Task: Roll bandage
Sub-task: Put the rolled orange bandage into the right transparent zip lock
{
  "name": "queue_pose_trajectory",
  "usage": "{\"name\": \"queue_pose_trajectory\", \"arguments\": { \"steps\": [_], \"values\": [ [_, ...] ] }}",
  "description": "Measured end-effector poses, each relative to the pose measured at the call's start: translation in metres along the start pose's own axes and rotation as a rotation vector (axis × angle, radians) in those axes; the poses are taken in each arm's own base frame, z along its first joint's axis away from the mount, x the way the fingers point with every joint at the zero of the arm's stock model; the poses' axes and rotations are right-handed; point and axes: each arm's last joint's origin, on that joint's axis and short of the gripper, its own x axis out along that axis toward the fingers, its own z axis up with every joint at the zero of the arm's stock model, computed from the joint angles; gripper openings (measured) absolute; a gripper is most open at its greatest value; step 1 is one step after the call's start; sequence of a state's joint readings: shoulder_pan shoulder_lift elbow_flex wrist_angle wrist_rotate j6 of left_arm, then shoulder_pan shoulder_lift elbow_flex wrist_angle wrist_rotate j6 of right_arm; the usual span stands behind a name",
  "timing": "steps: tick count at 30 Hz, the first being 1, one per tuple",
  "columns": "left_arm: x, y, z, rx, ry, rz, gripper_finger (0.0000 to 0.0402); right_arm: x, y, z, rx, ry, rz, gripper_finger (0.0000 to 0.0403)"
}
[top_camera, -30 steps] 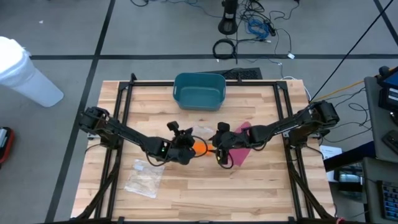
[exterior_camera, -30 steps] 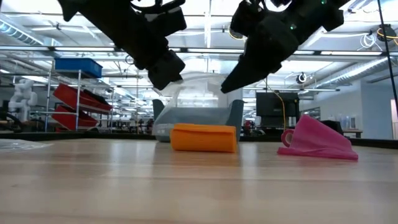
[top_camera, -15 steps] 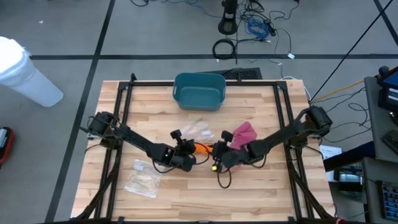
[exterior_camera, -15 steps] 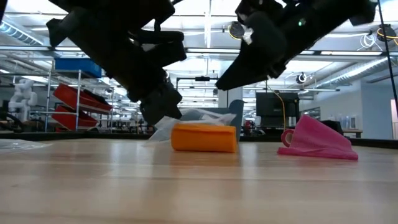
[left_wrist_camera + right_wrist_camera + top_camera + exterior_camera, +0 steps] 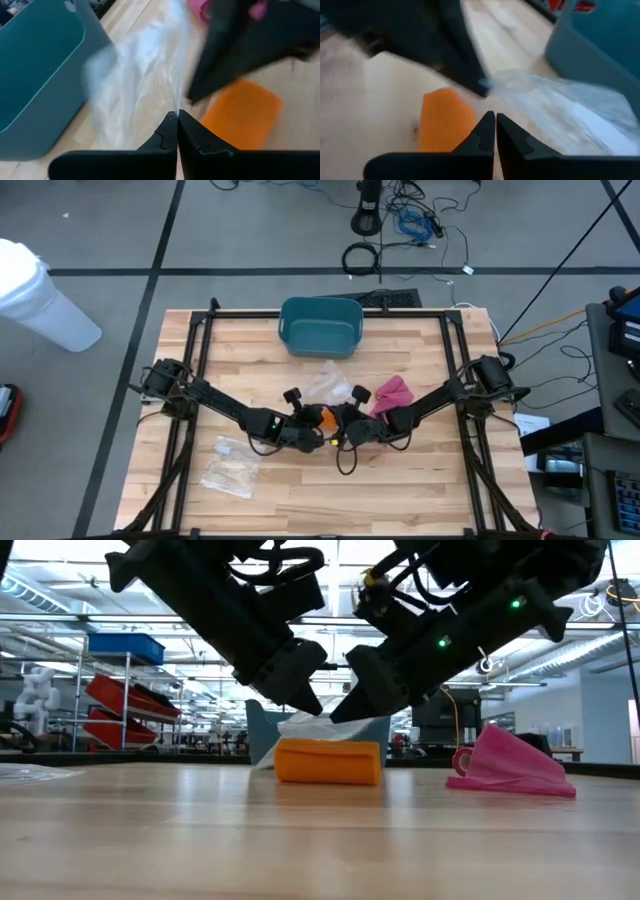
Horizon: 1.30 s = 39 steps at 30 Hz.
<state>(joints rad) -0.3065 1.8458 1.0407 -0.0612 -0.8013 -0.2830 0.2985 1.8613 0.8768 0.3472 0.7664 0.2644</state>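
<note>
Orange bandage (image 5: pixel 327 761) lies flat on the worktop (image 5: pixel 320 840), in front of the teal bin (image 5: pixel 320 326). Left end effector (image 5: pixel 176 116) and right end effector (image 5: pixel 491 116) both pinch the clear wrapper (image 5: pixel 140 75) just above it, fingers together. Looks like the unwrapping step; next move: pull the wrapper clear, then start rolling

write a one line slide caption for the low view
Both shut grippers pinch a clear plastic wrapper above the orange bandage roll.

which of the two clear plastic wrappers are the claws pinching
The crinkled clear plastic wrapper beside the orange bandage roll, near the teal plastic bin. Both claws, left and right, grip it. The other clear wrapper lies alone by the table's front-left.
</note>
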Motion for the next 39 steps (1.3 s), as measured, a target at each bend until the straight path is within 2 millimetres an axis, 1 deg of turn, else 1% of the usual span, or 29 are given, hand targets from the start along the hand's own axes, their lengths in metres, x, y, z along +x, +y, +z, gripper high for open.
{"name": "queue_pose_trajectory", "arguments": {
  "steps": [3, 10, 16, 19, 27, 34, 39],
  "values": [
    [0.0, -0.001, 0.002, 0.006, 0.0, -0.014, 0.0, -0.002, -0.001, 0.003, -0.009, -0.02, -0.039, 0.0001],
    [0.005, 0.004, 0.002, -0.003, 0.02, -0.027, 0.0, -0.002, -0.002, 0.003, -0.036, -0.025, -0.067, 0.0],
    [0.008, 0.007, 0.003, -0.011, 0.027, -0.018, 0.0, -0.012, 0.003, 0.007, -0.029, -0.041, -0.043, 0.0],
    [0.01, 0.01, 0.003, -0.017, 0.03, -0.012, 0.0, -0.013, 0.002, 0.006, -0.028, -0.034, -0.058, 0.0],
    [0.011, 0.01, 0.005, -0.024, 0.016, -0.016, 0.0, -0.006, -0.01, -0.001, -0.031, 0.045, -0.117, 0.0],
    [0.016, 0.011, 0.01, -0.048, 0.019, -0.155, 0.0, 0.003, -0.019, 0.006, -0.036, 0.015, -0.138, 0.0],
    [0.016, 0.012, 0.014, -0.048, -0.007, -0.174, 0.0, 0.008, -0.023, 0.009, -0.056, 0.019, -0.109, 0.0]
  ]
}}
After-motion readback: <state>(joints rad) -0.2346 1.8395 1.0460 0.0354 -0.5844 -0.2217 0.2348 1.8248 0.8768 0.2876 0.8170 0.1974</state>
